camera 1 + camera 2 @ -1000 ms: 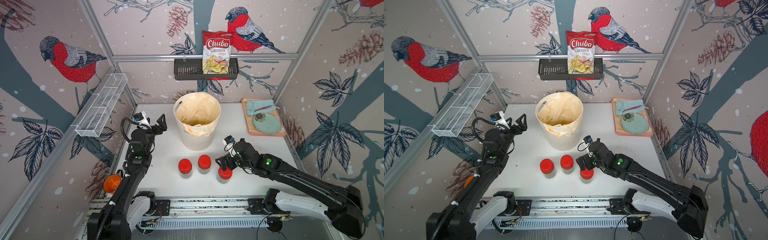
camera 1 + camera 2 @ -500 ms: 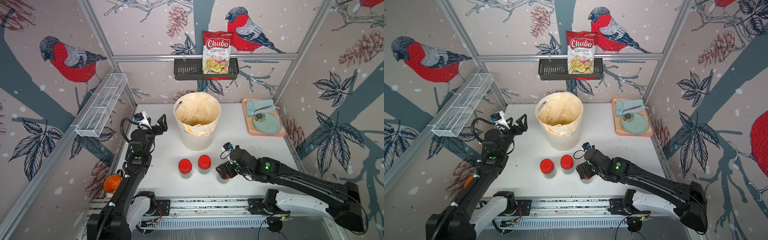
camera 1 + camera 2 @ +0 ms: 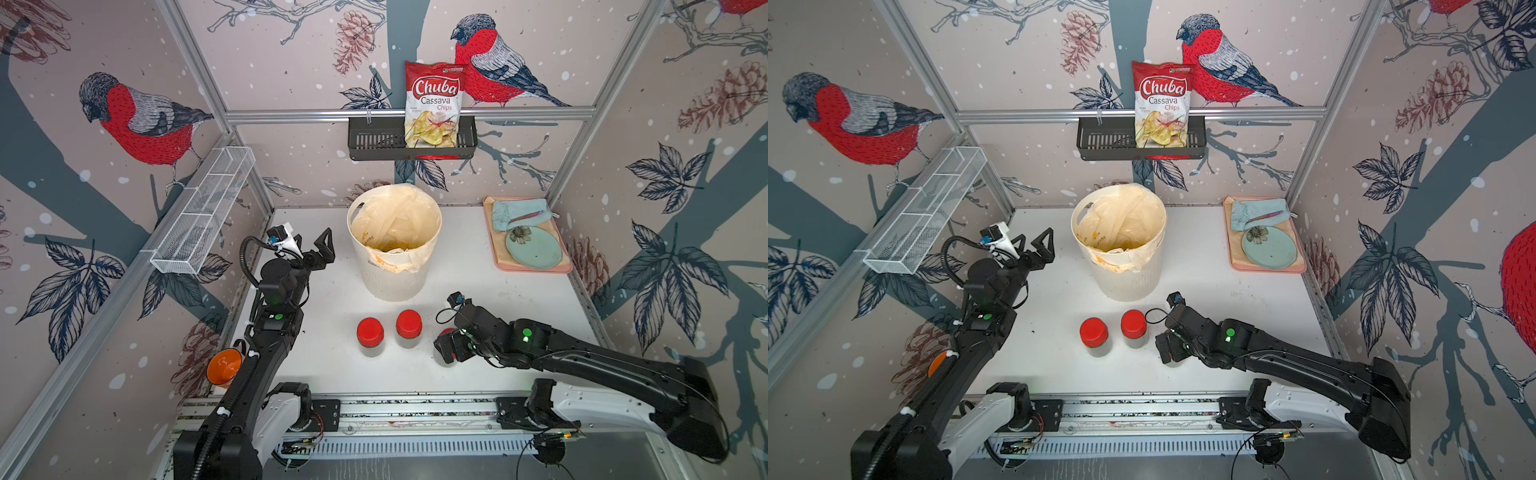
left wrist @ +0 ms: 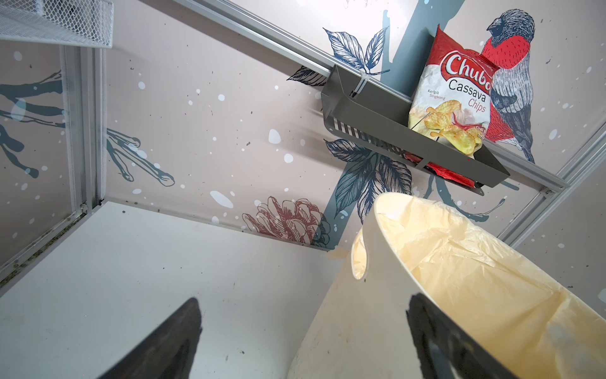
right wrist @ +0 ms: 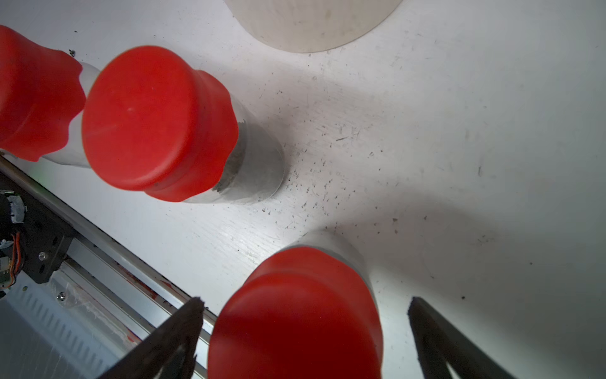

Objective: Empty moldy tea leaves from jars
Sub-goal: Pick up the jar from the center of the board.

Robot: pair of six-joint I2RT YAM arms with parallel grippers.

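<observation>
reaching step: the right gripper (image 5: 305, 300) has its jaws spread wide astride the capped jar (image 3: 446, 332), lower centre-right in a top view, gripping nothing. left gripper (image 3: 312, 246) likewise spread, empty. next, i'd say: clamp the jar, uncap it, tip it over the bin (image 3: 395, 286).

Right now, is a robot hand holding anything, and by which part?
Nothing. The open right hand straddles one red-lidded jar, not gripping; the left hand is empty.

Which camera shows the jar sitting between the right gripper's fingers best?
The right wrist view: the red-capped jar fills the foreground, standing inside the open right gripper with gaps on both sides. In both top views the gripper hides most of it, leaving a red sliver. The left wrist view misses it.
</observation>
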